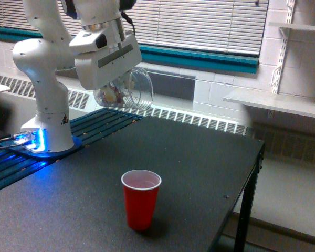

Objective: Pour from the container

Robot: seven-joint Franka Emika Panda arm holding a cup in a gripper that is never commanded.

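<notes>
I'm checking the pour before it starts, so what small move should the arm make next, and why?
Probably carry the clear container toward the camera until its mouth is over the red cup. The gripper holds it high and tipped on its side, mouth toward the exterior view's right, bits near its base, while the red cup stands upright on the table well nearer the camera.

You have one clear plastic cup (pixel 127 90) with a few small bits inside, one red party cup (pixel 140 199), one white robot arm (pixel 47 79), one dark table (pixel 199 157) and two wall shelves (pixel 273 102).
</notes>
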